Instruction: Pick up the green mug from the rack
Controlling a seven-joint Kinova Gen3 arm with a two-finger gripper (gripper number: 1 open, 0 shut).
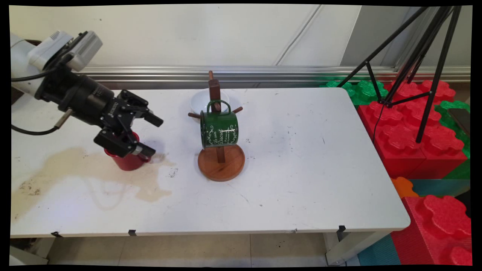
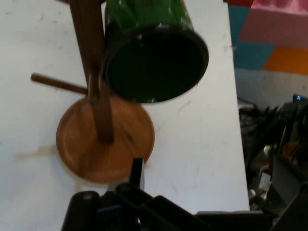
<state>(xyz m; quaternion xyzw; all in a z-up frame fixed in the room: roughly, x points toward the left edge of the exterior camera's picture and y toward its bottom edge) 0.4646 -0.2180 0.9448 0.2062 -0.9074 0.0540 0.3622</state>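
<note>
Main view: you're looking at gripper (image 1: 149,136) hovering over table's (image 1: 301,169) left part, jaws spread wide, gripping nothing. Red cup (image 1: 128,161) is standing just beneath lower finger, on brown stain (image 1: 67,169). Green mug (image 1: 219,128) is hanging on wooden mug tree (image 1: 220,162) mid-table, white bowl (image 1: 199,101) sitting behind it.

Hand view: you're facing mug tree (image 2: 103,144) and green mug's (image 2: 154,62) dark mouth; gripper linkage is rising from bottom edge.
</note>
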